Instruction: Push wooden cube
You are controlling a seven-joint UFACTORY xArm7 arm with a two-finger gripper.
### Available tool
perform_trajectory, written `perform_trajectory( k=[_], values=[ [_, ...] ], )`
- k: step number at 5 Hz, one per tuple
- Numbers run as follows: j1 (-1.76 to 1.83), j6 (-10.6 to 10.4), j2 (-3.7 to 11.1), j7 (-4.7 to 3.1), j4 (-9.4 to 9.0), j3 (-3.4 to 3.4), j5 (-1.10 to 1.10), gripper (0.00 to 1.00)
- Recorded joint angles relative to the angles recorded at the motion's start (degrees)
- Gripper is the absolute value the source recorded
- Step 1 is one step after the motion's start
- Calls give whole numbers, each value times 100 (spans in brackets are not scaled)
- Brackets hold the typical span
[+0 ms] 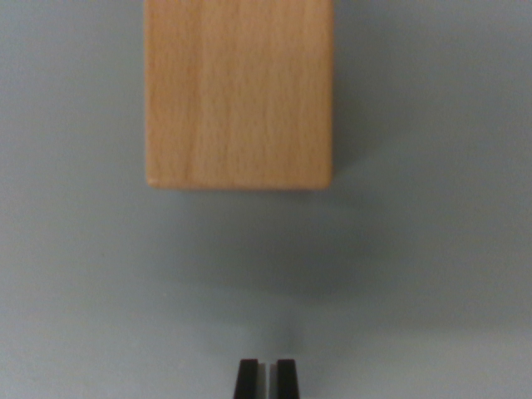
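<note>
Blur softens my whole wrist view, so fine detail is hard to read. I count one wooden cube (239, 93), pale with vertical grain, filling the upper middle; its top is cut off by the frame edge, so I see only part of it. It rests on a plain grey-blue table (432, 249), with a soft shadow spreading below and toward the wrist view's right. At the bottom edge I see one gripper (266, 378), only its two dark fingertips (247, 380) showing, drawn nearly together with a thin pale sliver between them, pinching nothing. The cube sits well apart from those tips, straight ahead of them.
</note>
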Motion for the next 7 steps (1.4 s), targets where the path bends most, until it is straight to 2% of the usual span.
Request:
perform_trajectory(
  k=[1, 2, 3, 4, 5, 6, 7],
  values=[
    [0, 0, 0, 0, 0, 0, 0, 100],
    [1, 52, 83, 9, 134, 8, 4, 100],
    [1, 52, 83, 9, 134, 8, 4, 100],
    [3, 119, 190, 20, 308, 17, 10, 100],
    [3, 119, 190, 20, 308, 17, 10, 100],
    [4, 197, 314, 33, 510, 29, 16, 100],
    [4, 197, 314, 33, 510, 29, 16, 100]
  ],
)
